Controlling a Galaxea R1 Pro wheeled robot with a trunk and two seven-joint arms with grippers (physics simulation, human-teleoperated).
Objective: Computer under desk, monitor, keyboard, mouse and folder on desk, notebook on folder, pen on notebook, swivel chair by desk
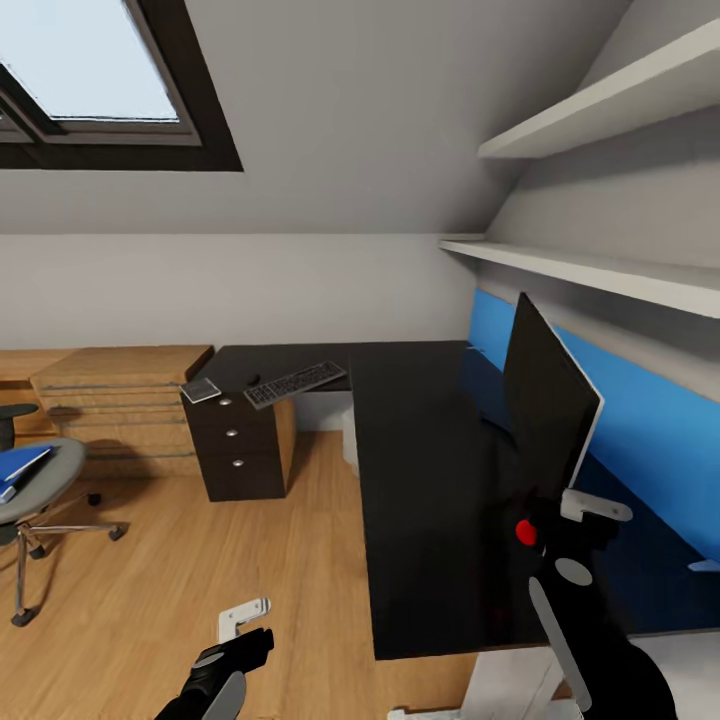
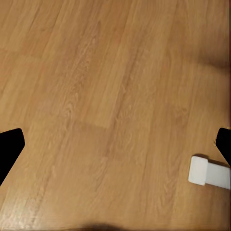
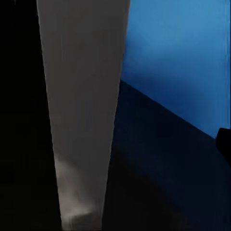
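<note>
Desk [image 1: 420, 520]: its glossy black L-shaped top is carrying the monitor [image 1: 540, 400], standing on the right near the blue back panel [image 1: 640, 420].
Far left wing: the keyboard [image 1: 295, 383], the mouse [image 1: 254, 379] and the notebook [image 1: 200, 390] are lying here.
Swivel chair [image 1: 45, 480]: its seat is bearing the blue folder [image 1: 20, 468].
Oak floor [image 1: 250, 560]: the chair's casters are resting on it.

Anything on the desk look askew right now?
Yes. The monitor tilts, turned edge-on by the right gripper. The keyboard lies skewed at the desk's far corner, overhanging the edge.
</note>
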